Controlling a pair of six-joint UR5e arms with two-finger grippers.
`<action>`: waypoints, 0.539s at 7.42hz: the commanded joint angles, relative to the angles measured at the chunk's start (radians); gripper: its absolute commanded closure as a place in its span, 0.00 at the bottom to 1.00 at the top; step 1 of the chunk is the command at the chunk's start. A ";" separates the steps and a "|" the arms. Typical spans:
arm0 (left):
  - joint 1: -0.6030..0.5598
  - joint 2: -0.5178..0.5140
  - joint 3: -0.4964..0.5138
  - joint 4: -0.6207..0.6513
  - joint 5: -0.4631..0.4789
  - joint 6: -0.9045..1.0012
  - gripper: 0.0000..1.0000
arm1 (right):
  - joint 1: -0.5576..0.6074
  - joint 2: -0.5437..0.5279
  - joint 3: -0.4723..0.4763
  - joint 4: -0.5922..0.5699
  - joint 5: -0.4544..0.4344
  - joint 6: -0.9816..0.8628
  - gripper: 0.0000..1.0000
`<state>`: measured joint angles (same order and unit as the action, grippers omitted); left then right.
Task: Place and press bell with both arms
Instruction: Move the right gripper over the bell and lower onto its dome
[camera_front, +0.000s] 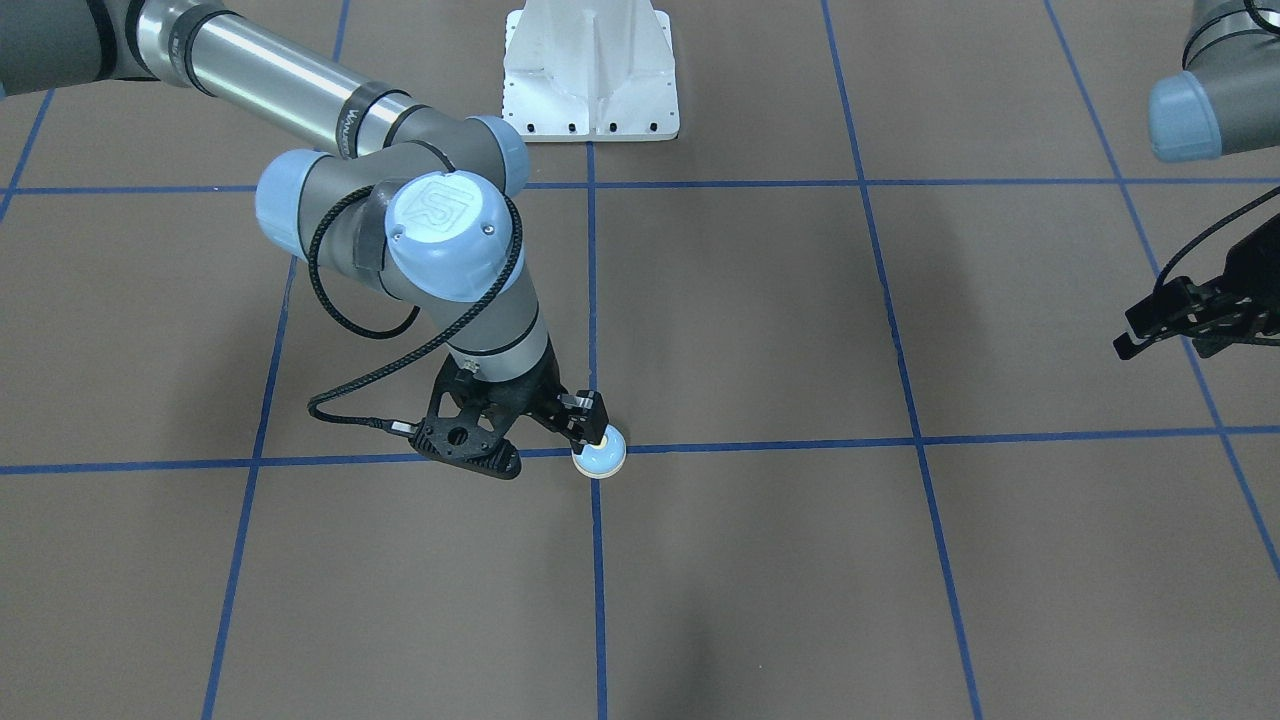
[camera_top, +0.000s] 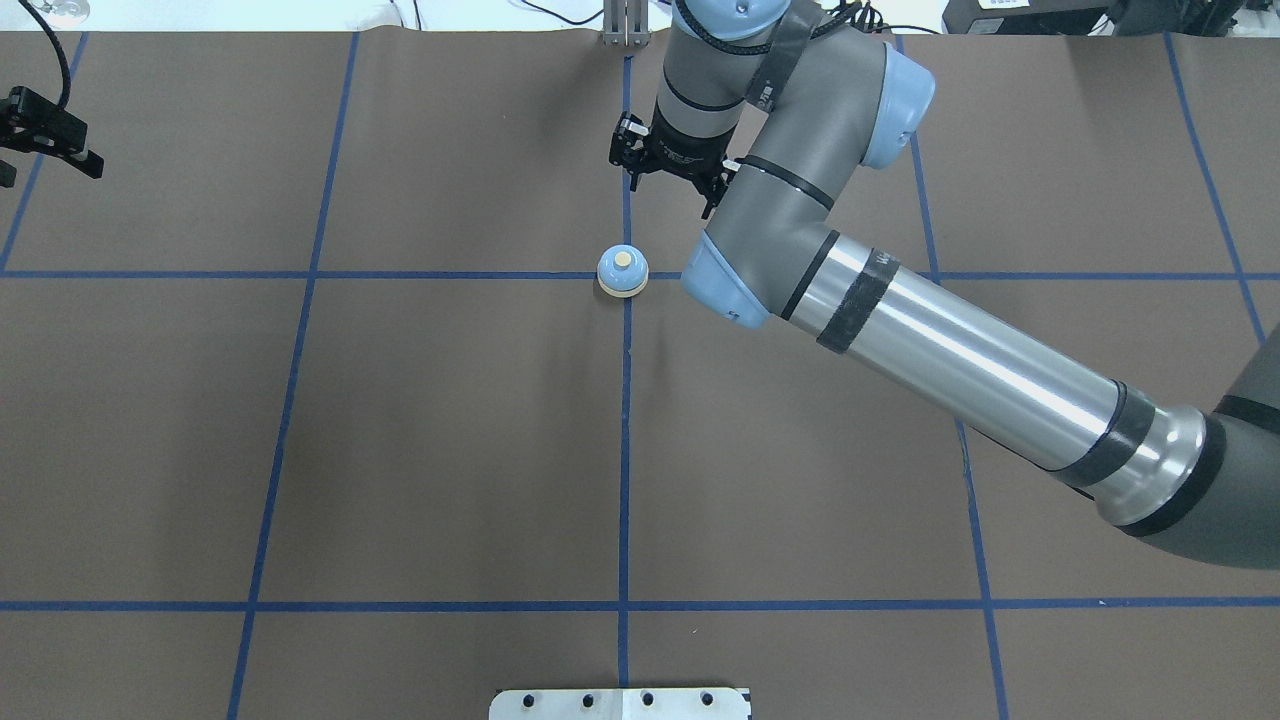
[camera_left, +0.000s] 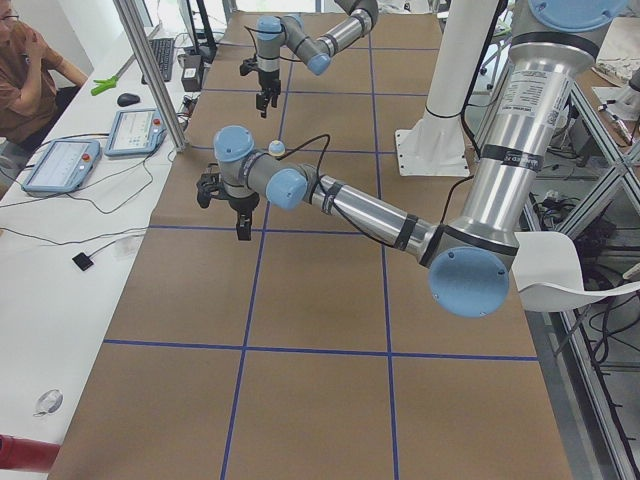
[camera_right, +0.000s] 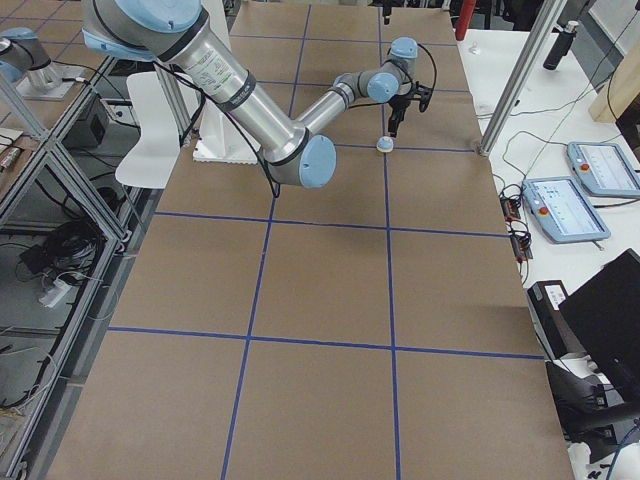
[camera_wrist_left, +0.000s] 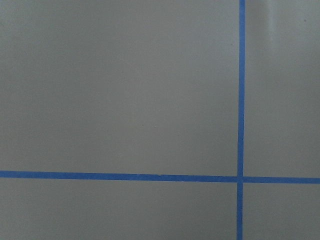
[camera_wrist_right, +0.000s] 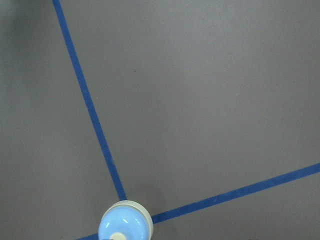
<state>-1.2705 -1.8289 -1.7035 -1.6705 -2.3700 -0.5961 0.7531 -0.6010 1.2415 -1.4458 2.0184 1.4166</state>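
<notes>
The light-blue bell (camera_top: 622, 270) with its cream button stands upright on the brown table, on a crossing of blue tape lines; it also shows in the front view (camera_front: 600, 455) and at the bottom of the right wrist view (camera_wrist_right: 125, 225). My right gripper (camera_top: 668, 170) hangs open and empty above the bell, a little beyond it, and does not touch it. In the front view one of its fingers (camera_front: 588, 418) overlaps the bell's top. My left gripper (camera_top: 45, 150) is open and empty, far off to the left over the table.
The white pedestal base (camera_front: 590, 80) stands at the robot's side of the table. Blue tape lines (camera_wrist_left: 241, 100) grid the brown surface. An operator (camera_left: 25, 70), control pendants (camera_left: 60, 165) and a metal post (camera_left: 150, 70) are beside the far table edge.
</notes>
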 joint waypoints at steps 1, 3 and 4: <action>0.002 -0.001 0.004 0.000 0.000 -0.001 0.00 | -0.041 0.018 -0.028 0.001 -0.024 0.065 0.48; 0.002 -0.001 0.008 0.000 0.000 -0.001 0.00 | -0.060 0.056 -0.072 0.004 -0.056 0.127 0.91; 0.003 -0.001 0.008 0.000 0.000 -0.001 0.00 | -0.066 0.117 -0.147 0.004 -0.058 0.127 1.00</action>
<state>-1.2681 -1.8299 -1.6967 -1.6705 -2.3700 -0.5967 0.6973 -0.5442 1.1680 -1.4428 1.9682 1.5310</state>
